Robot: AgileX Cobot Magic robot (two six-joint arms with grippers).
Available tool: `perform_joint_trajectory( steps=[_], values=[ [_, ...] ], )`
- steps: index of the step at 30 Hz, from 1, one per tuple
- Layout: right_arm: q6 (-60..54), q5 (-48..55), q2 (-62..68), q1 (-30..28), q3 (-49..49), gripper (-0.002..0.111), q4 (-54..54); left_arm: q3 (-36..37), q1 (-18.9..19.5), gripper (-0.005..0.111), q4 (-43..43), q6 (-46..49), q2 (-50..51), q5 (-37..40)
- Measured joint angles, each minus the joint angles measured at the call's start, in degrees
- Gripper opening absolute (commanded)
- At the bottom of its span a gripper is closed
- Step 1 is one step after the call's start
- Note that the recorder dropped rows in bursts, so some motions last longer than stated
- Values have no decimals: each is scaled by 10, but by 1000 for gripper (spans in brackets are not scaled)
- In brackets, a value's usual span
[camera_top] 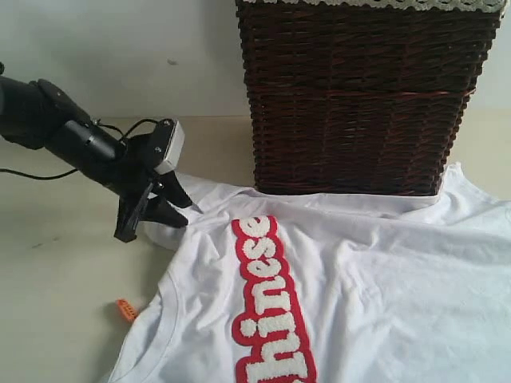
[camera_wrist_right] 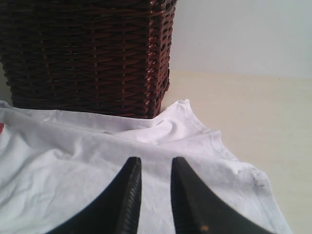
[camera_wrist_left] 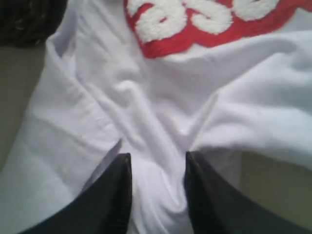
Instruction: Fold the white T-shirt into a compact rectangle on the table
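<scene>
White T-shirt [camera_top: 383, 263] reads "hinese"

Your site reads as a staged robot test bench. A wide smooth pale beige surface [camera_top: 56, 263] backs onto a plain off-white wall [camera_top: 120, 48]. One dark brown wicker basket with lace trim [camera_top: 359, 104] stands as a prop. A cabled black robot arm [camera_top: 64, 132] reaches over the surface.

Left arm [camera_top: 56, 120] enters from upper left of the exterior view, angled downward. Left gripper [camera_top: 186, 213] jaws parted. Right gripper [camera_wrist_right: 155, 163] jaws narrowly apart.
</scene>
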Motion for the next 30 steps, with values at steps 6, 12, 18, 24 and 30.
perform_joint_trajectory(
  steps=[6, 12, 18, 24, 30],
  values=[
    [0, 0, 0, 0, 0, 23, 0, -42, -1, 42, -5, 0, 3, -20],
    [0, 0, 0, 0, 0, 23, 0, -72, -8, 42, 0, 0, 16, -37],
    [0, 0, 0, 0, 0, 23, 0, -73, -33, 42, 46, 1, 53, -67],
    [0, 0, 0, 0, 0, 23, 0, -74, -46, 42, 48, 2, 57, -111],
    [0, 0, 0, 0, 0, 23, 0, -79, -45, 32, 38, 2, 61, -126]
  ],
)
